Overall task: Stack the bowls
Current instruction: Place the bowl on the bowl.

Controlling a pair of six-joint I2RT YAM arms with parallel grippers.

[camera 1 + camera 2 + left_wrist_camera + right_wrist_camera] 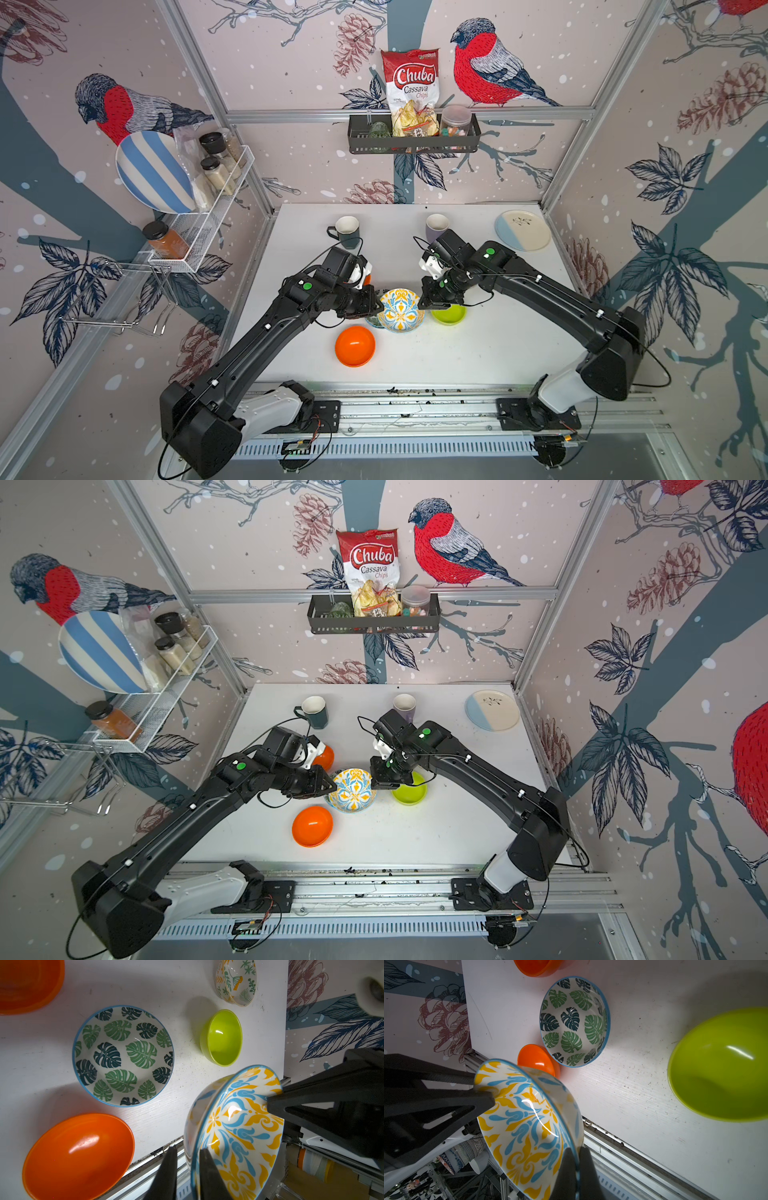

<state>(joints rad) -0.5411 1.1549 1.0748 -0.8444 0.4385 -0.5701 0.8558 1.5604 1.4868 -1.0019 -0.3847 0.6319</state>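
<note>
Left end effector point(189, 1148), left wrist view: closest thing in shot, fingers narrow and straddling the rim of the tile bowl point(239, 1126), one inside, one outside; can't tell if it's really pinching.
Tile bowl, same view: up off the bench point(187, 985), tipped on edge, with the right end effector point(274, 1096) on the opposite rim.
Others, same view: leaf bowl point(123, 1055), lime bowl point(223, 1038), floral bowl point(235, 981), front orange bowl point(79, 1157), back orange bowl point(29, 982), all sitting apart on the bench, nothing nested.
Right wrist view: right end effector clamped tight on the tile bowl's rim; leaf bowl open and empty on the bench beyond.
Top views: tile bowl hangs between both end effectors in both top views, roughly over the leaf bowl point(371, 322), only an edge peeking out; lime bowl just beside.
Progress: looks like zero stacked so far, first bowl in the air, probably headed into the leaf bowl; every other bowl is left to do.
</note>
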